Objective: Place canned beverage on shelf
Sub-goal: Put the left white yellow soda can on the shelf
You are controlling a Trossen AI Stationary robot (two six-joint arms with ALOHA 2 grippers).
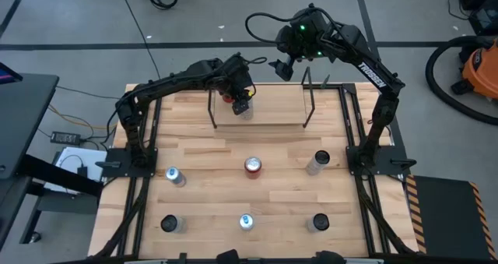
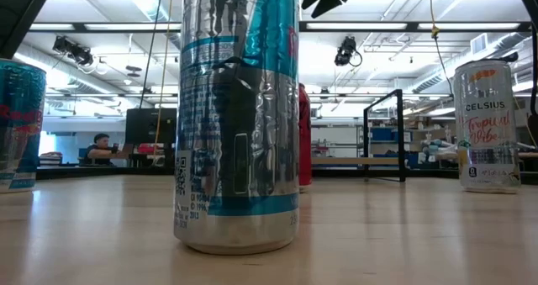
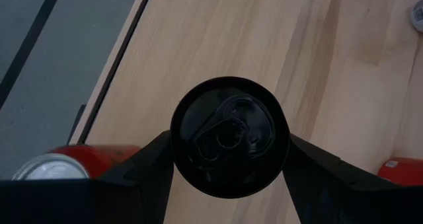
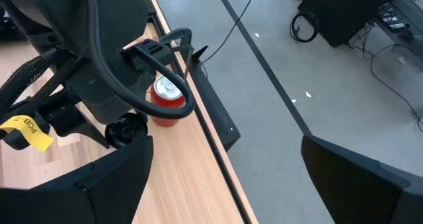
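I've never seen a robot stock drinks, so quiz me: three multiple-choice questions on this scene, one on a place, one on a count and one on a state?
1. Where is the black-topped can?
A. Between the left arm's jaws, over the shelf
B. At the table's front edge
C. On the floor

2. How many cans stand on the open table in front of the shelf?
A. Three
B. Six
C. Nine

3. How do the right arm's jaws stand?
A. Clamped on a red can
B. Clamped on a cable
C. Open and empty

Answers:
1. A: the left wrist view shows the black-topped can pinched between the jaws, and the high view puts them over the shelf.
2. B: the high view shows two rows of three cans on the table.
3. C: the right wrist view shows them spread wide with nothing between.
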